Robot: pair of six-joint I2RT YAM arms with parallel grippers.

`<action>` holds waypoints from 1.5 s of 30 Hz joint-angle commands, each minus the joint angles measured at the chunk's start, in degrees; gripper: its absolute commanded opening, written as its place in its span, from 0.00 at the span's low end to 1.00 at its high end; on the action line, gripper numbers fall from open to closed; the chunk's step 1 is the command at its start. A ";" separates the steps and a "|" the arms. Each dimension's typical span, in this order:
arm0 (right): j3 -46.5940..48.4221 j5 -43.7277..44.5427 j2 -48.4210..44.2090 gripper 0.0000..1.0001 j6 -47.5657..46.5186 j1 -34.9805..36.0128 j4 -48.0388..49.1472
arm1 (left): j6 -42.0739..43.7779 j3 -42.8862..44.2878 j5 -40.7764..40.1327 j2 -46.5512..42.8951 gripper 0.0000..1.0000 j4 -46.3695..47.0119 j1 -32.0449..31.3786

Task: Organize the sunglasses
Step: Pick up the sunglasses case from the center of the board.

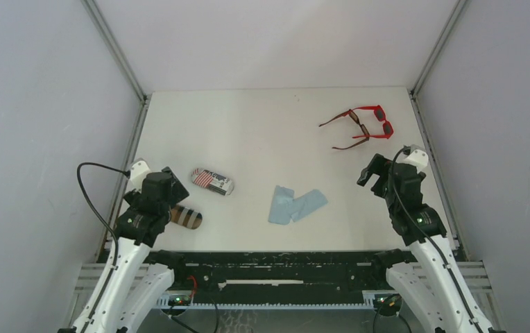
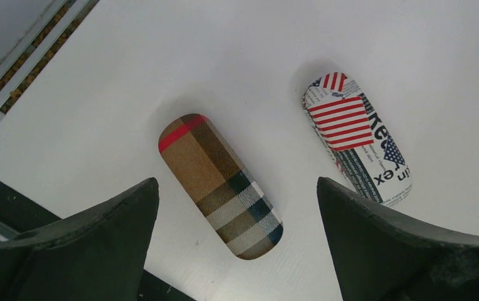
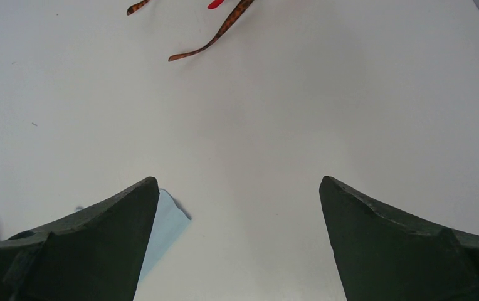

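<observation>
Sunglasses, 2 prs, red + dark brown, touching, nr table far-right corner, temples pointing left; just beyond right gripper, jaws apart, empty; left gripper likewise apart, well off.

The flat white surface is enclosed by plain pale grey walls, which are joined by slim grey metal corner posts, and is evenly lit.

Left end effector, right end effector spread wide
</observation>
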 commanded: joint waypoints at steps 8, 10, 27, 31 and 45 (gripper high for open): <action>3.00 -4.39 5.55 1.00 4.69 -1.53 -1.00 | -18.50 -0.27 -3.73 4.40 1.00 -5.04 1.15; 2.78 -3.28 6.00 1.00 4.78 -1.49 -1.43 | -20.79 -0.85 -4.51 6.24 1.00 -5.12 1.23; 0.97 -2.26 9.54 1.00 3.38 -1.55 0.59 | -28.70 -3.95 -1.47 23.50 1.00 3.46 1.29; 0.68 -2.25 10.29 1.00 3.30 -1.64 1.07 | -28.95 -5.20 -1.04 25.77 1.00 5.45 1.30; 0.40 -2.35 12.02 1.00 2.96 -1.69 2.17 | -29.57 -7.71 -0.10 31.71 0.79 12.02 1.25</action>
